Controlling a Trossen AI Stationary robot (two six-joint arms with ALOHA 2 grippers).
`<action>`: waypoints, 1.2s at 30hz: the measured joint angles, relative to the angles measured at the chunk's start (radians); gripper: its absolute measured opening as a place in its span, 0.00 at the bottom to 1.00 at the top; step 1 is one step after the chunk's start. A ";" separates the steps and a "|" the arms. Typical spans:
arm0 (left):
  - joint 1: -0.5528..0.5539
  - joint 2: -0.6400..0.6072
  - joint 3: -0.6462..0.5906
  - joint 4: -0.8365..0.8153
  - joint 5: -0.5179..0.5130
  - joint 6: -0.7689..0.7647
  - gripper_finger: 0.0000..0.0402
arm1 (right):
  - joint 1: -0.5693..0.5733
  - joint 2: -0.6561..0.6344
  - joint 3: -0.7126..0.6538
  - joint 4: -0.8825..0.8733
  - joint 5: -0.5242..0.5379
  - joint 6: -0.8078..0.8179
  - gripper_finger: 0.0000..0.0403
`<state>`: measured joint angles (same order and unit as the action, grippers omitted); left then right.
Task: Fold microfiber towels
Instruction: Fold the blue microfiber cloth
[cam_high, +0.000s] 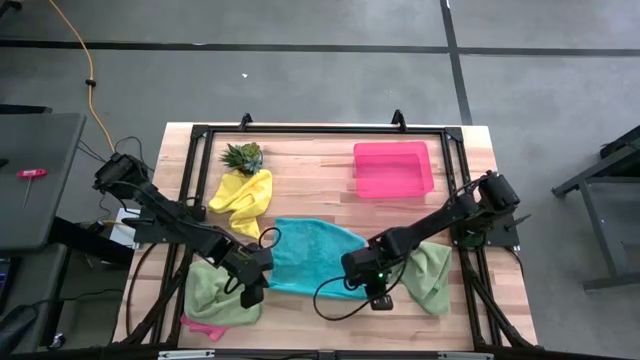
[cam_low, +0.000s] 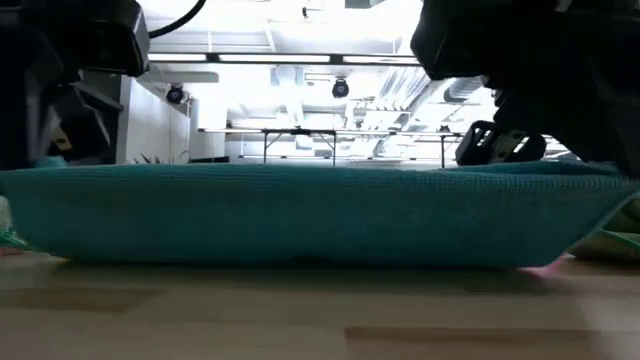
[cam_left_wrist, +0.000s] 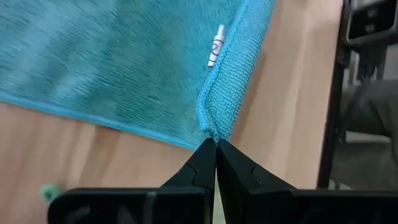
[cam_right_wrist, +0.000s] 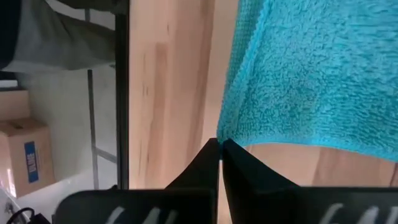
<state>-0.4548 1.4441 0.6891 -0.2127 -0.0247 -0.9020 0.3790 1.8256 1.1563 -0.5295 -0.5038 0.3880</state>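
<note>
The left gripper (cam_left_wrist: 216, 144) at bottom centre pinches a corner of the teal towel (cam_left_wrist: 124, 62), fingers (cam_left_wrist: 196, 168) pressed together. A small white tag (cam_left_wrist: 215, 47) sits near the hem; wooden table (cam_left_wrist: 286, 93) at right.

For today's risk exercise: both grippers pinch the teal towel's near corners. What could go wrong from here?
1. The left gripper and right gripper each hold only a corner tip of the teal towel; either could slip out.
2. The light green towels lie beside it and might get dragged along.
</note>
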 joint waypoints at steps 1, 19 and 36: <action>0.007 0.000 0.000 -0.002 -0.022 0.004 0.00 | -0.006 -0.001 0.000 0.000 -0.003 0.000 0.00; 0.150 -0.010 0.000 -0.037 -0.290 0.100 0.00 | -0.217 -0.112 0.000 -0.214 0.264 -0.091 0.00; 0.079 -0.031 0.000 -0.235 -0.596 -0.088 0.00 | -0.282 -0.113 -0.011 -0.286 0.449 0.006 0.00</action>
<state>-0.3759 1.4136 0.6891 -0.4480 -0.6204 -0.9905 0.0967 1.7126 1.1450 -0.8154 -0.0544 0.3935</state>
